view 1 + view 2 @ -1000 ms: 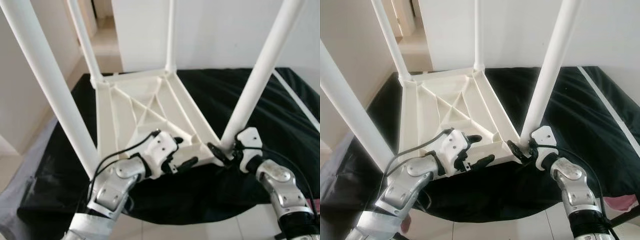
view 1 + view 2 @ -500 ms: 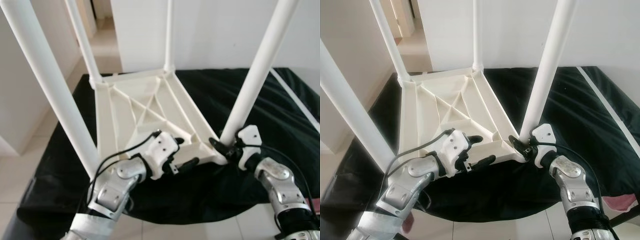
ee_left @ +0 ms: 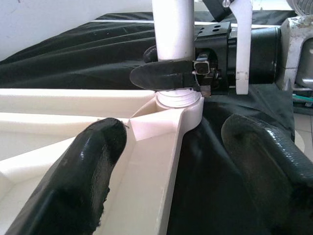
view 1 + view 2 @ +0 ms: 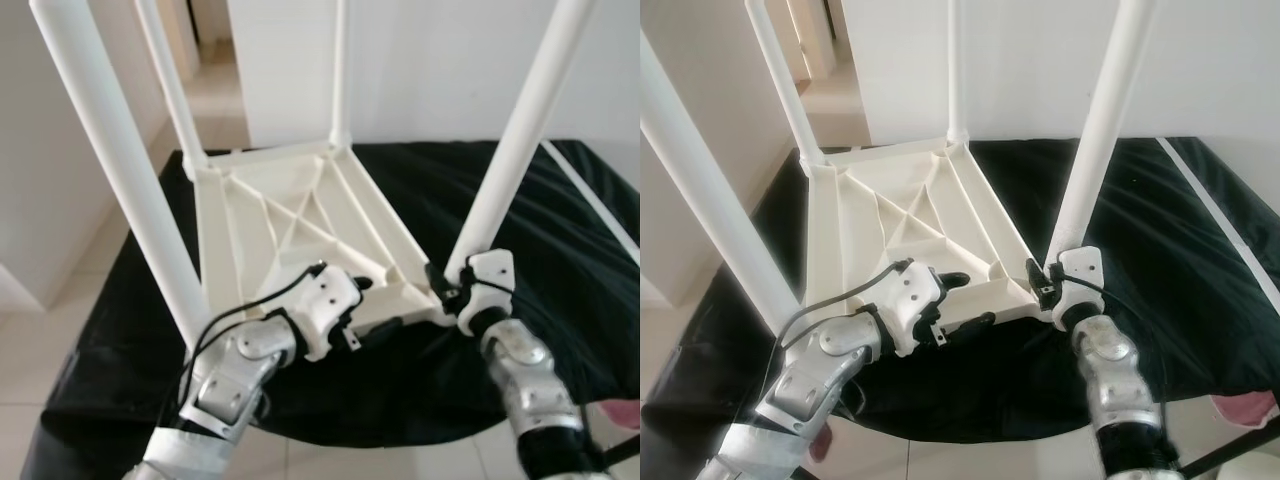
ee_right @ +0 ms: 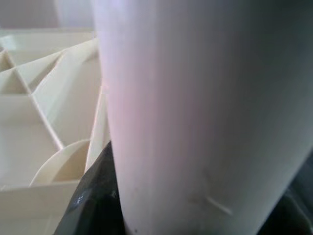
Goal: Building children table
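Nearest to the robot, the left tool stands with its two black fingers spread apart over the near edge of the white plastic children table, which lies upside down on a black cloth. One finger rests on the ribbed underside inside the rim, the other hangs outside over the cloth, so the tool straddles the edge without squeezing it. I judge that it is there to keep the table from sliding or turning while the leg is worked.

Just beside it, at the near right corner, the right tool is closed around the base of the white round table leg, right above the corner socket. In the left wrist view, one of its fingers wraps the front of the leg. Gripping so low probably gives good control for pressing or twisting the leg into the socket.

Farther away, three other white legs already stand upright at the other corners, so the assembly seems almost finished. Behind the cloth there is a white wall.
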`<state>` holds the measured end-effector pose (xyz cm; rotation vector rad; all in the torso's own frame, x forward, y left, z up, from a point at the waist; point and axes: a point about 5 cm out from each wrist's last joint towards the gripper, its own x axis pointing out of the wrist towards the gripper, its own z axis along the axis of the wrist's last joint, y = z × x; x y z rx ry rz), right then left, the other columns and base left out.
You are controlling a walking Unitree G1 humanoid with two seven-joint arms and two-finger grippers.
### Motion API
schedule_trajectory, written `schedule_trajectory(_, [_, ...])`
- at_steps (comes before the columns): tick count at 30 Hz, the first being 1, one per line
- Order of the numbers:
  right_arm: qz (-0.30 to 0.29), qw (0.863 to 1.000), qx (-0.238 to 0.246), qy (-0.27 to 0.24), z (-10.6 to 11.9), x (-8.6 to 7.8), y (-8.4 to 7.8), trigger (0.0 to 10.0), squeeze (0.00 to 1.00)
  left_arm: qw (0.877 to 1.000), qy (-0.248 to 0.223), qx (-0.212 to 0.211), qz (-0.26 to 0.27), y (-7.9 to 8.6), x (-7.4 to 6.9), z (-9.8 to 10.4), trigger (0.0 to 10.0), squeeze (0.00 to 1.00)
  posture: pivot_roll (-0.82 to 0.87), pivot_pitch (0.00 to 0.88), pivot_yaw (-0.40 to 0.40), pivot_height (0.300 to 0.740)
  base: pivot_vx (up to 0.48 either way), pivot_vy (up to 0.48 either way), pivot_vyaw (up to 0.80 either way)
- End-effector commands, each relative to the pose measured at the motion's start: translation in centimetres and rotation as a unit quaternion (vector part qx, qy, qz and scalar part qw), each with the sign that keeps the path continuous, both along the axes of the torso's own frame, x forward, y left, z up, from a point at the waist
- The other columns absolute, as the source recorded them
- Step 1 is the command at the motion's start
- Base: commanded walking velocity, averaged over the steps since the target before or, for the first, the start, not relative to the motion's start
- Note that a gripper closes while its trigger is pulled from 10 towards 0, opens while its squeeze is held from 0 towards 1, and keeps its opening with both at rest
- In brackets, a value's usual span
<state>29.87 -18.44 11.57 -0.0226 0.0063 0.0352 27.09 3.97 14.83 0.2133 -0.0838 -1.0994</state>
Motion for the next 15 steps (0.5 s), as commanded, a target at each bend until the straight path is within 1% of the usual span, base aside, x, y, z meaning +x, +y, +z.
schedule_trajectory(1, [-0.036, 0.998, 0.017, 0.055, -2.1, -0.9, 0.1, 10.0, 0.0, 1.0, 0.003, 0.005, -0.01, -0.1, -0.1, -0.3, 10.0, 0.0, -0.11, 0.0, 0.022, 0.74, 0.0, 0.0, 0.0])
schedule_trajectory(2, [-0.064, 0.996, 0.038, 0.056, -2.2, -1.0, 0.6, 10.0, 0.0, 1.0, 0.003, 0.004, -0.011, -0.1, -0.1, -0.2, 10.0, 0.0, -0.11, 0.0, 0.021, 0.74, 0.0, 0.0, 0.0])
schedule_trajectory(3, [-0.064, 0.996, 0.038, 0.056, -2.2, -1.0, 0.6, 10.0, 0.0, 1.0, 0.003, 0.004, -0.011, -0.1, -0.1, -0.2, 10.0, 0.0, -0.11, 0.0, 0.021, 0.74, 0.0, 0.0, 0.0])
schedule_trajectory(6, [-0.124, 0.986, 0.084, 0.067, -2.4, -1.3, 1.9, 10.0, 0.0, 1.0, 0.001, 0.003, -0.011, -0.3, 0.0, -0.1, 10.0, 0.0, -0.11, 0.0, 0.019, 0.74, 0.0, 0.0, 0.0])
schedule_trajectory(7, [-0.124, 0.986, 0.084, 0.067, -2.4, -1.3, 1.9, 10.0, 0.0, 1.0, 0.001, 0.003, -0.011, -0.3, 0.0, -0.1, 10.0, 0.0, -0.11, 0.0, 0.019, 0.74, 0.0, 0.0, 0.0])
schedule_trajectory(9, [-0.135, 0.983, 0.097, 0.074, -2.3, -1.4, 2.7, 10.0, 0.0, 1.0, 0.002, 0.001, -0.011, -0.3, 0.0, -0.1, 10.0, 0.0, -0.11, 0.002, 0.02, 0.74, 0.0, 0.0, 0.0])
schedule_trajectory(11, [-0.14, 0.982, 0.098, 0.083, -2.6, -1.6, 2.9, 10.0, 0.0, 1.0, 0.003, 0.002, -0.013, -0.3, 0.0, -0.1, 10.0, 0.0, -0.11, 0.003, 0.021, 0.74, 0.0, 0.0, 0.0])
schedule_trajectory(14, [-0.152, 0.979, 0.095, 0.097, -3.1, -2.0, 2.5, 10.0, 0.0, 1.0, 0.004, 0.003, -0.016, -0.4, -0.1, -0.2, 10.0, 0.0, -0.12, 0.0, 0.022, 0.74, 0.0, 0.0, 0.0])
schedule_trajectory(15, [-0.151, 0.98, 0.092, 0.092, -2.9, -2.1, 2.3, 10.0, 0.0, 1.0, 0.003, 0.003, -0.016, -0.4, -0.1, -0.2, 10.0, 0.0, -0.12, 0.005, 0.023, 0.74, 0.0, 0.0, 0.0])
